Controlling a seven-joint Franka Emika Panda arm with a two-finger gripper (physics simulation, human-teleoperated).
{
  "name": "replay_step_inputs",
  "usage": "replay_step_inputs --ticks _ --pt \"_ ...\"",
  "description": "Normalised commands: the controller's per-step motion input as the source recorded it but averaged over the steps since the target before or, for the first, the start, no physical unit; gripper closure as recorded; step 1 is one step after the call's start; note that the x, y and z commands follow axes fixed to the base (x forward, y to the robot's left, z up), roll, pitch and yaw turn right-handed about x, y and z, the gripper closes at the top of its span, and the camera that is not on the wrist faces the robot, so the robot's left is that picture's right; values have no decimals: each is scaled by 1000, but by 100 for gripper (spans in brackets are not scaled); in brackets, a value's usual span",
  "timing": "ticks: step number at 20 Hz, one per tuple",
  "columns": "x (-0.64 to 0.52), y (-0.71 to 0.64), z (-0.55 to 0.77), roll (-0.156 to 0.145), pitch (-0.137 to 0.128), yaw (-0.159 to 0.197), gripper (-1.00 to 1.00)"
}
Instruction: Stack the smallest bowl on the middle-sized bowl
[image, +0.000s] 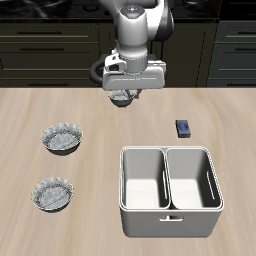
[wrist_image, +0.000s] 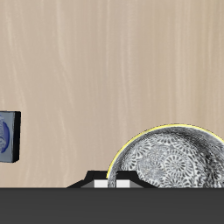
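The smallest bowl (image: 122, 101) is a tiny grey fluted bowl at the back of the table, right under my gripper (image: 125, 96). In the wrist view the bowl (wrist_image: 171, 159) fills only the lower right corner of the frame. My gripper (wrist_image: 112, 183) has its fingers close together on the bowl's crinkled rim. I cannot tell whether the bowl rests on the table. The middle-sized bowl (image: 52, 194), pale and shallow, sits near the table's front edge. It is far from the gripper.
The larger, darker-sided fluted bowl (image: 62, 138) sits just behind the middle-sized one. A grey two-compartment caddy (image: 168, 190) stands near the front edge. A small blue box (image: 183, 128) lies behind it and also shows in the wrist view (wrist_image: 8, 136).
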Motion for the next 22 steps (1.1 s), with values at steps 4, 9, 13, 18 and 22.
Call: replay_step_inputs --ticks 4,9,13,18,22 --pt "190 -276 243 13 11 -21 100" --pt "121 -287 292 -16 -47 15 100" --pt "143 -337 309 -18 -28 -5 100" --pt "179 -409 228 -19 27 -44 100" --pt "66 -116 82 27 -2 24 100"
